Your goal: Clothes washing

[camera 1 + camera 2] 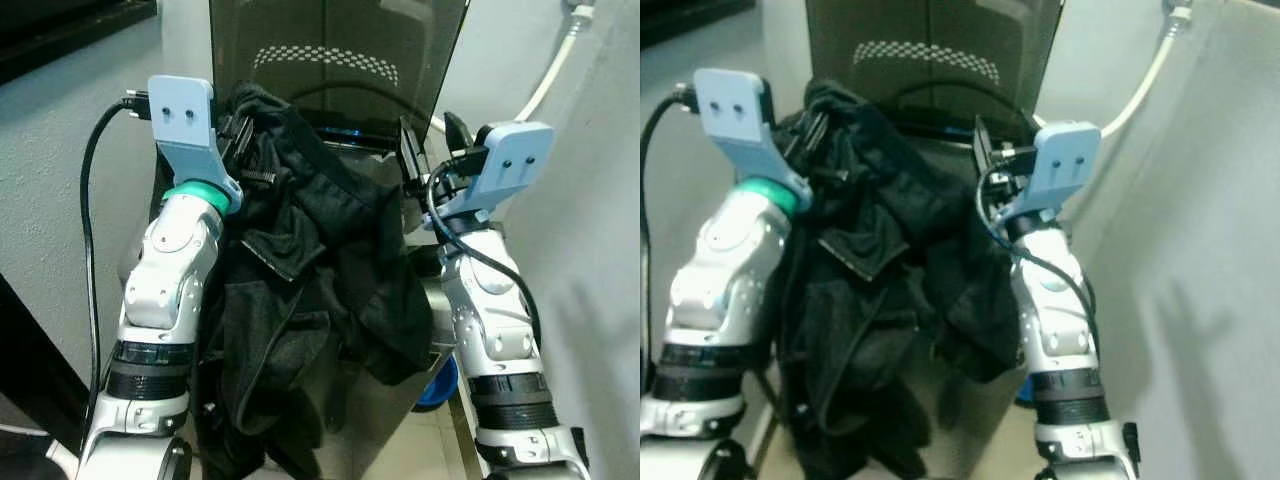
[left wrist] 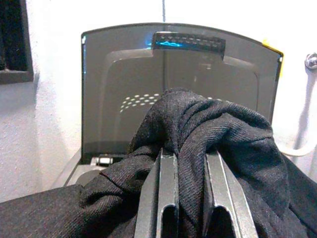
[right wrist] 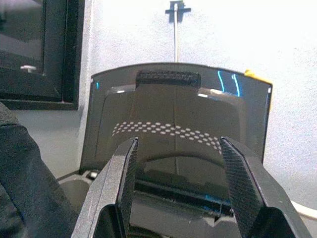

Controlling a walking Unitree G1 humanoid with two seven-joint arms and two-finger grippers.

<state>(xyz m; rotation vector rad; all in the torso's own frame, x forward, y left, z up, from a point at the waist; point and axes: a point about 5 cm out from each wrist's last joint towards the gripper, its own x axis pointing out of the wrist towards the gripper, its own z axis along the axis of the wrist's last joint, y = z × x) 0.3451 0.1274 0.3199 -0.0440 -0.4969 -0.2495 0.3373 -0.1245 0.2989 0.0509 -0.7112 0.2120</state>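
Down at the bottom of the left eye frame, both silver arms rise into the picture, the left arm (image 1: pixel 160 310) at lower left and the right arm (image 1: pixel 500 340) at lower right, each topped by a pale blue wrist bracket. Between them hangs the garment (image 1: pixel 300 290), a big dark bundle of black cloth draped through the middle of the frame, its lower folds trailing to the bottom edge and its top bunched up against the left bracket. The left gripper (image 2: pixel 190 198) has it: in the left wrist view the two fingers (image 2: pixel 166 198) sit narrow with a thick fold of the black weave pinched between them, more cloth humped up over the tips and spilling to both sides. The right gripper (image 3: pixel 176 198) is up at centre right of the left eye frame, just beside the cloth's right edge, and the right wrist view shows its fingers (image 3: pixel 124 183) spread wide with nothing between them, only a dark edge of cloth at the lower left corner of that picture. A blue object (image 1: pixel 438 385) peeks out low beside the right arm. Beyond the cloth stands the washer (image 1: pixel 385 150), its dark tinted lid (image 1: pixel 340 60) raised upright across the top centre, a band of pale dots reflected on it. Behind that is a pale wall, with a white hose (image 1: pixel 555 70) curving down at the upper right.
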